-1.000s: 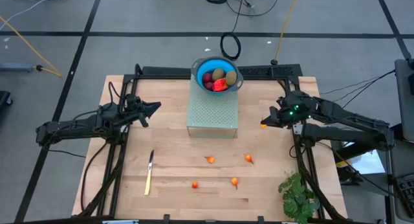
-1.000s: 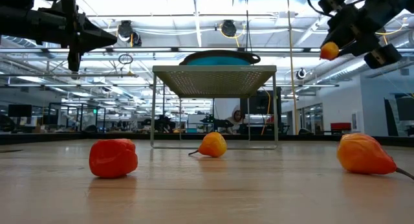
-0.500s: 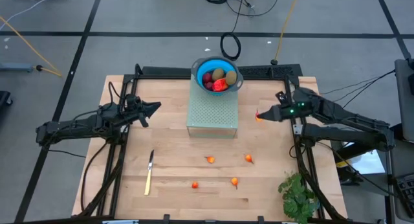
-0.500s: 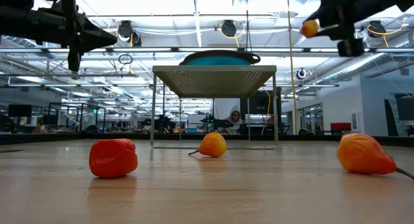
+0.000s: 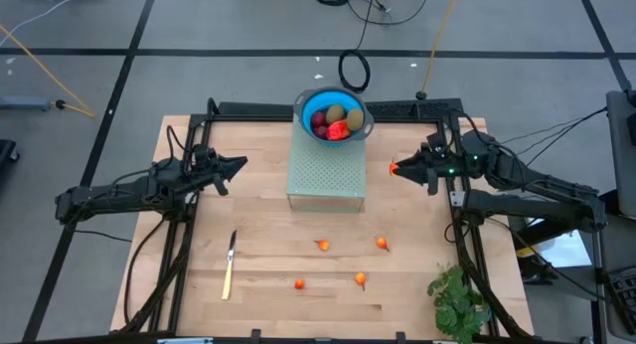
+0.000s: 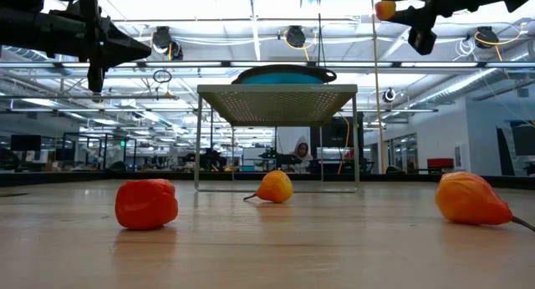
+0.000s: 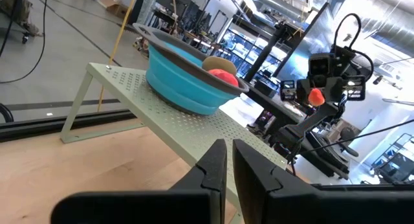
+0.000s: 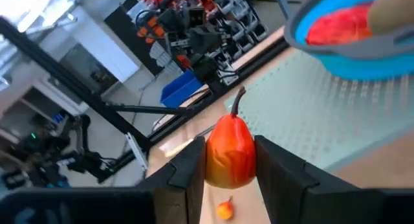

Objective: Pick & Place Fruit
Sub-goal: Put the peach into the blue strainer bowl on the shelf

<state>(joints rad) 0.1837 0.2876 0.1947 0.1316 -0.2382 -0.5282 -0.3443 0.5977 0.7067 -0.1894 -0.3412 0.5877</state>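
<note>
My right gripper (image 5: pixel 400 169) is shut on a small orange-red fruit (image 8: pixel 231 153) and hangs high above the table, just right of the green perforated stand (image 5: pixel 326 175). The blue bowl (image 5: pixel 310 97) stands on the stand's far end and holds red and olive fruit (image 5: pixel 335 117). Several small orange fruits (image 5: pixel 322 246) lie on the wood in front of the stand. My left gripper (image 5: pixel 239 165) is shut on nothing and hovers level, left of the stand. My right gripper pinches the orange-red fruit by its two sides (image 8: pixel 213 160) between its two fingers (image 8: pixel 187 172). The fingers come level from the table's right. The fruit is lifted clear of the table, and its stem (image 8: pixel 239 98) sticks out past the fingertips.
A yellow-handled knife (image 5: pixel 230 264) lies at the near left. A leafy plant (image 5: pixel 457 299) sits at the near right corner. Three of the loose fruits (image 6: pixel 146 203) show close in the low view. Black frame bars (image 5: pixel 397 108) run along the far edge.
My right gripper has risen and gone a little toward the stand, rolling about its own axis and tipping up to level. It keeps hold of the orange-red fruit. The left arm has kept still.
</note>
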